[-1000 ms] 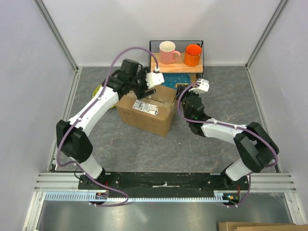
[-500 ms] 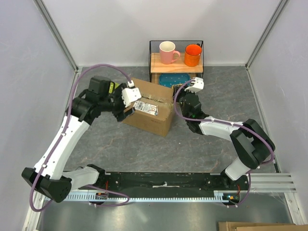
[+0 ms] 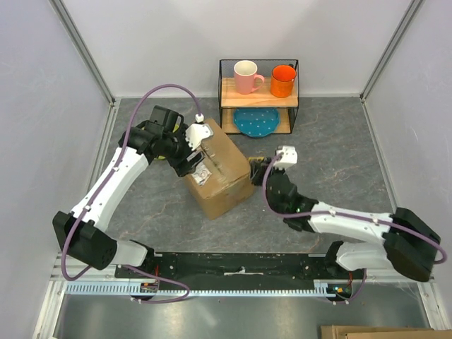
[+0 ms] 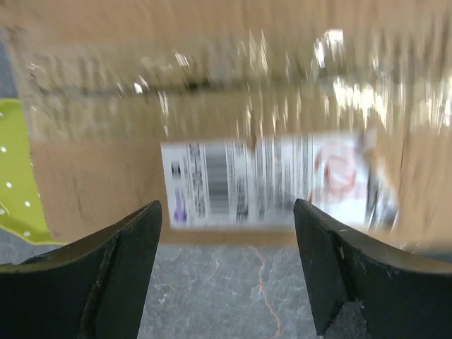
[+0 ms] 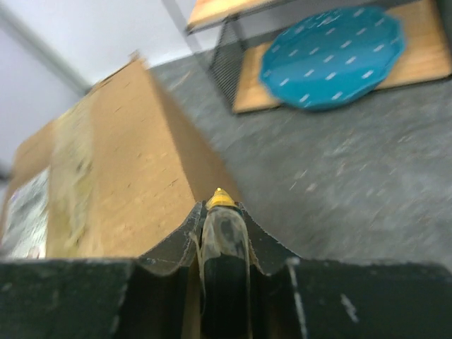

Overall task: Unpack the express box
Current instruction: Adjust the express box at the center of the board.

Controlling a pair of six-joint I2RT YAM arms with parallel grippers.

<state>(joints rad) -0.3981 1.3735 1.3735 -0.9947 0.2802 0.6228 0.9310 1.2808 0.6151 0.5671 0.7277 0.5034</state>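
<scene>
- Express box [image 3: 217, 176] sits on the surface [image 3: 318, 155] left of centre, turned askew, between the two arms. Flaps shut. Glossy taped seam [image 4: 212, 78] looks uncut, and the white label [image 4: 272, 180] faces up.
- Left end effector [image 4: 226, 212]: fingers spread wide, empty, poised at the box's label edge.
- Right end effector [image 5: 220, 212]: clamped on a slim dark tool with a yellow tip [image 5: 224, 240], just beside the box's right side.
- We judge the step as opening the box: brace it, then cut the tape.
- Next move calls for the left fingers to steady the box and the tip to meet the seam squarely.
- Box contents are hidden.
- Wire rack [image 3: 220, 92] at the back holds a pink mug [image 3: 246, 76] and an orange mug [image 3: 282, 80] above, and a teal plate [image 3: 256, 121] below.
</scene>
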